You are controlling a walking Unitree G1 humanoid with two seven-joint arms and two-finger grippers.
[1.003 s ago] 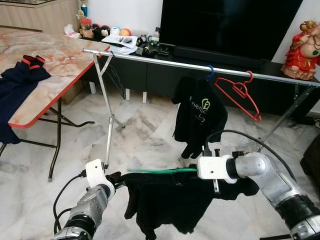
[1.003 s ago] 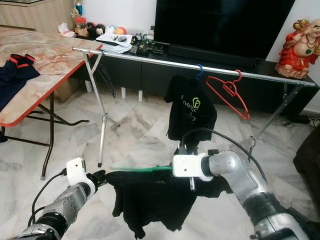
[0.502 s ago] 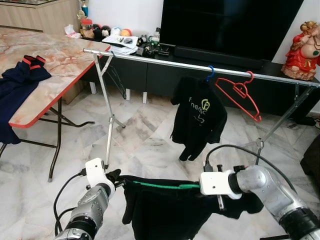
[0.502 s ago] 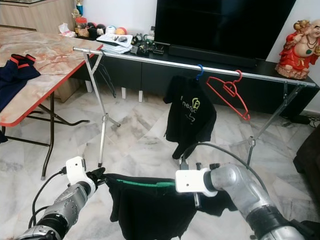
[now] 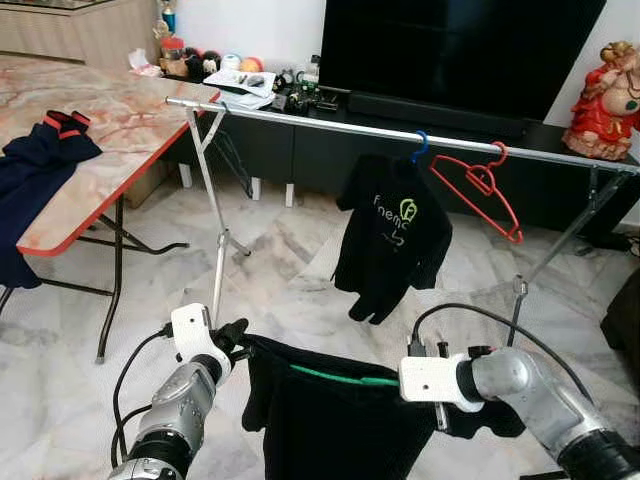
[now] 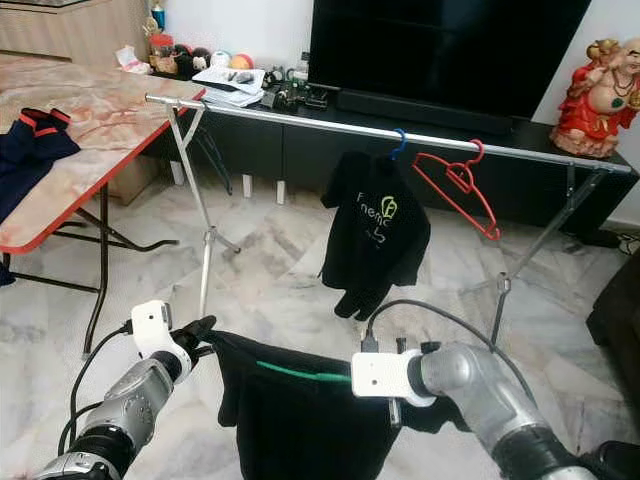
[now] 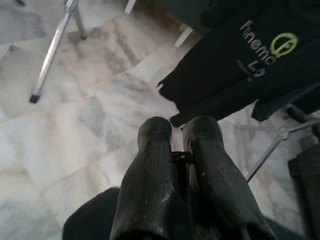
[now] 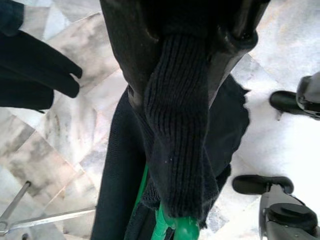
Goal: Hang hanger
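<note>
A black garment (image 5: 340,430) on a green hanger (image 5: 335,377) hangs stretched between my two grippers, low in front of me. My left gripper (image 5: 236,335) is shut on its left shoulder. My right gripper (image 5: 392,380) is shut on the other side; in the right wrist view ribbed black cloth (image 8: 177,145) sits between the fingers, with the green hanger (image 8: 176,227) just past them. Beyond stands the silver clothes rail (image 5: 330,122), carrying a black shirt (image 5: 392,235) on a blue hook and a bare red hanger (image 5: 480,190).
A marble-topped folding table (image 5: 120,120) with navy clothing (image 5: 30,170) stands on the left. The rail's tripod leg (image 5: 215,230) is ahead of my left arm. Behind the rail are a dark TV (image 5: 460,50), a cluttered low console (image 5: 250,85) and a red statue (image 5: 605,100).
My left gripper has risen slightly and my right one has come lower and nearer with the garment, which now drapes further over the green hanger. The black shirt on the rail has swung slightly left.
</note>
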